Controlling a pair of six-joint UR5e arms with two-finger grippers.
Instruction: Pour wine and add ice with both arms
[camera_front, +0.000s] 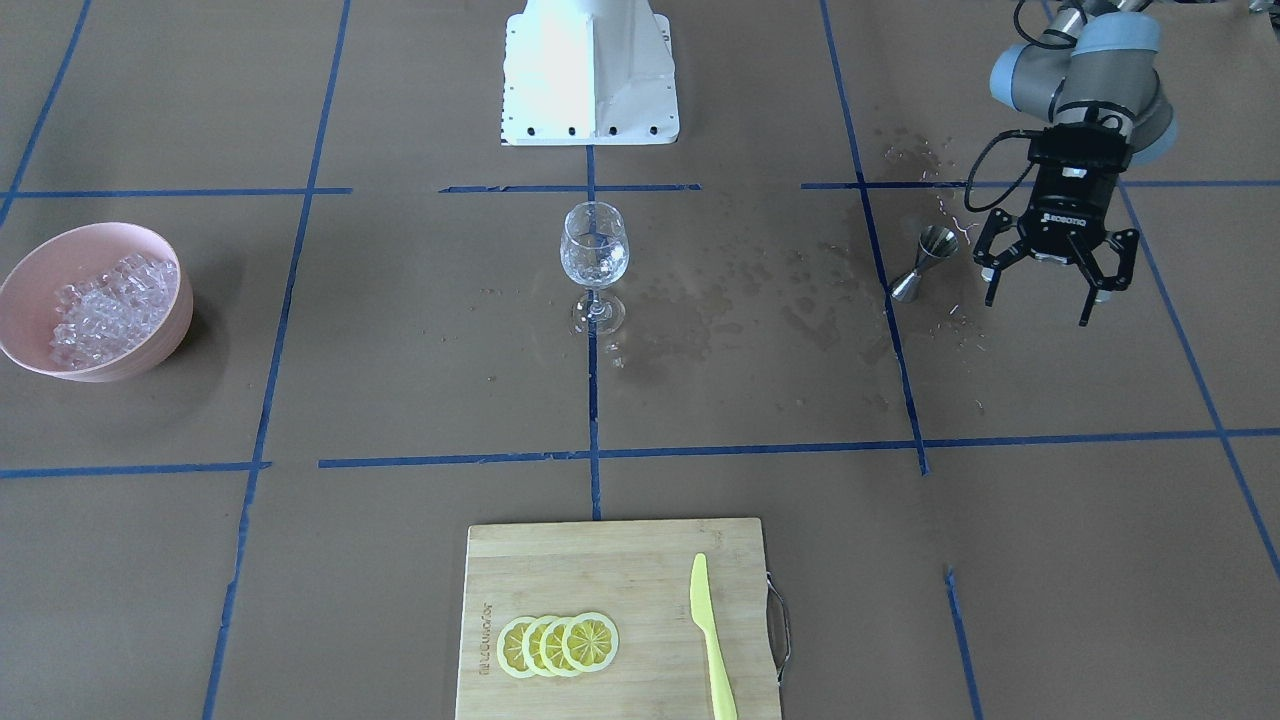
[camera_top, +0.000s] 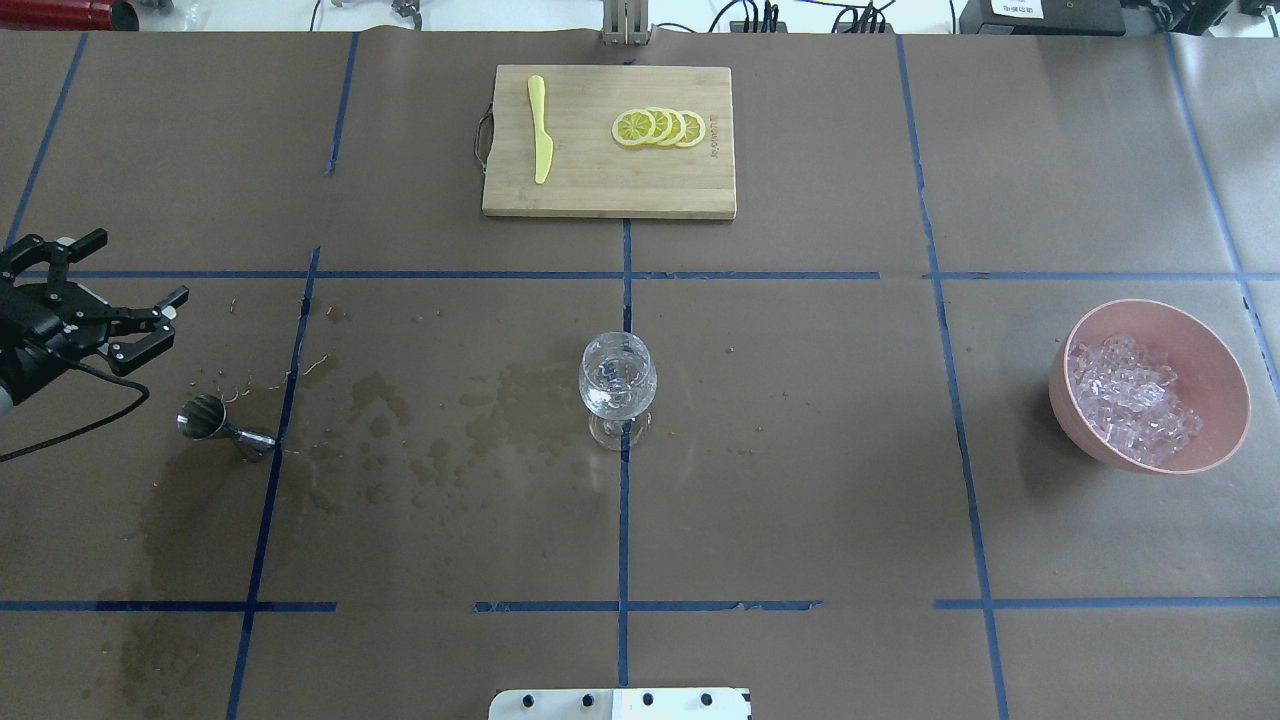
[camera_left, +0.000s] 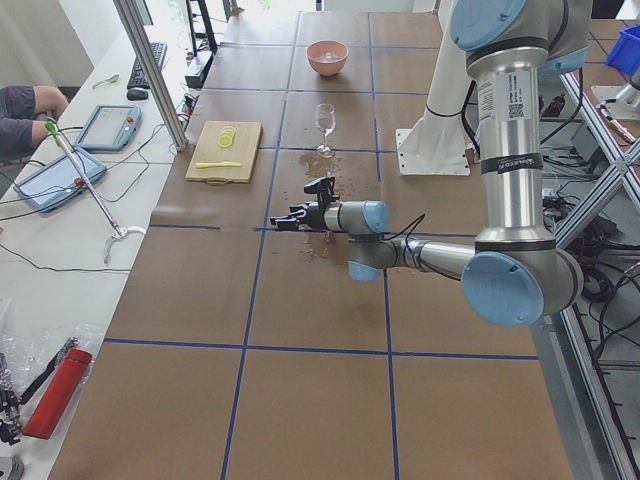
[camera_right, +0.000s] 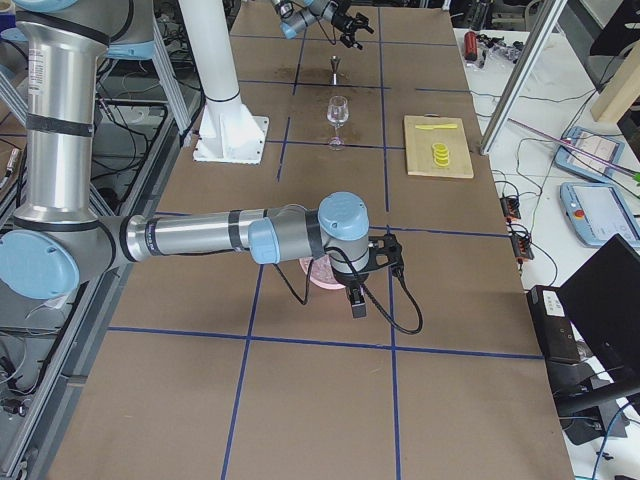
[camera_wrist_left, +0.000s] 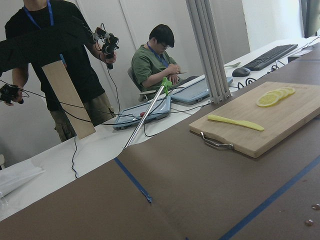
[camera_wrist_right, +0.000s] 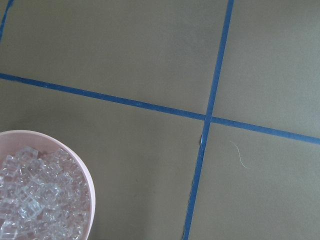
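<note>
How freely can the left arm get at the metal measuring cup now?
Probably yes: the open left gripper hovers just beside the measuring cup, with nothing between them.

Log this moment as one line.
left claw: open, near jigger | right claw: open, by bowl | ice: in bowl | glass: upright

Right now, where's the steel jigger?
In the overhead view the jigger sits on the robot's left side, by a blue tape line, close to the open left tool and well left of the wine glass.
</note>
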